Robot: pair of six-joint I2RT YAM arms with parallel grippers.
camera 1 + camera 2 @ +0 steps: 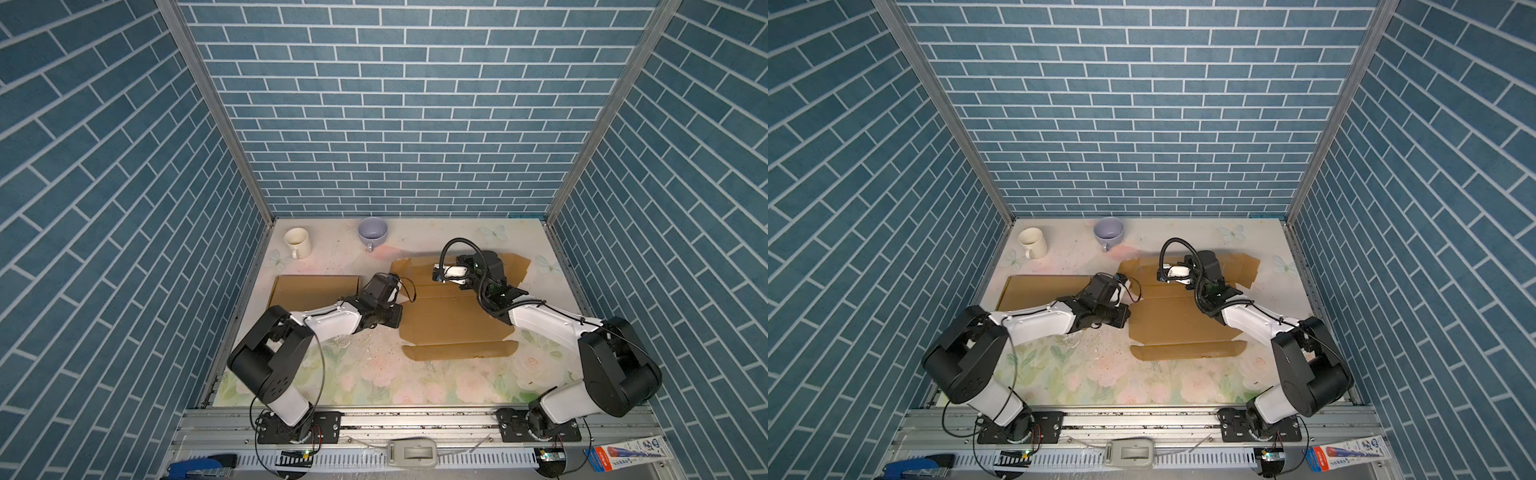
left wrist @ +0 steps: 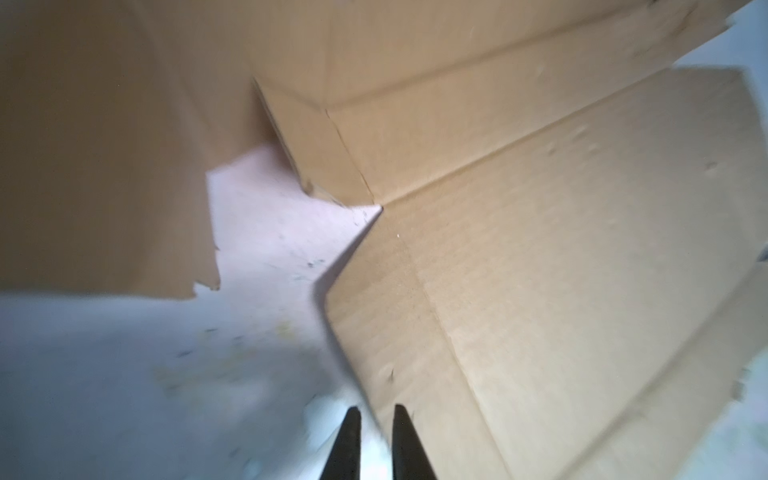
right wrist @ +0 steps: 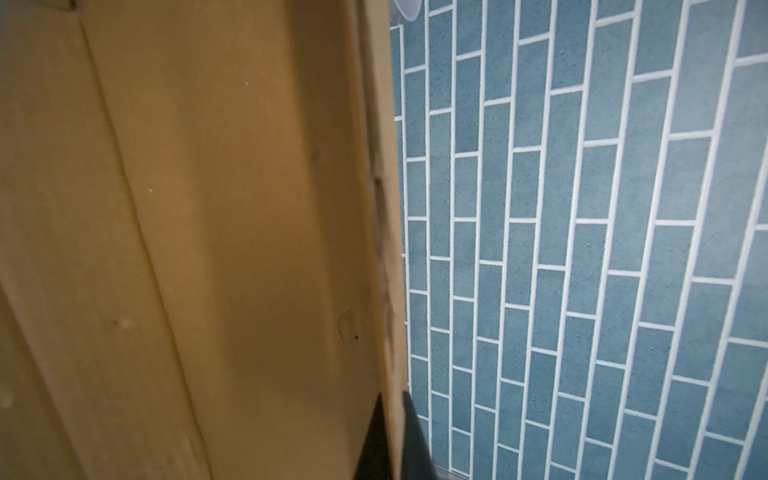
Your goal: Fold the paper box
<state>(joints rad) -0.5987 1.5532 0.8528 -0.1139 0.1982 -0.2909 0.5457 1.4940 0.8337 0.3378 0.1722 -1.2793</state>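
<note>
The paper box (image 1: 449, 320) (image 1: 1175, 320) is a brown cardboard blank lying mostly flat, right of the table's middle in both top views. My left gripper (image 2: 376, 409) (image 1: 395, 318) hovers at the blank's left edge. Its jaws stand slightly apart, with bare table showing between them and the cardboard edge (image 2: 540, 249) just beside one fingertip. My right gripper (image 3: 392, 399) (image 1: 453, 276) is over the blank's far part. It is shut on the thin edge of a raised flap (image 3: 208, 208), which fills half of the right wrist view.
A second brown cardboard piece (image 1: 311, 289) lies at the left, partly under my left arm. A cream mug (image 1: 297, 242) and a lavender cup (image 1: 372, 232) stand at the back left. Blue brick walls close three sides. A blue stapler (image 1: 199, 465) rests on the front rail.
</note>
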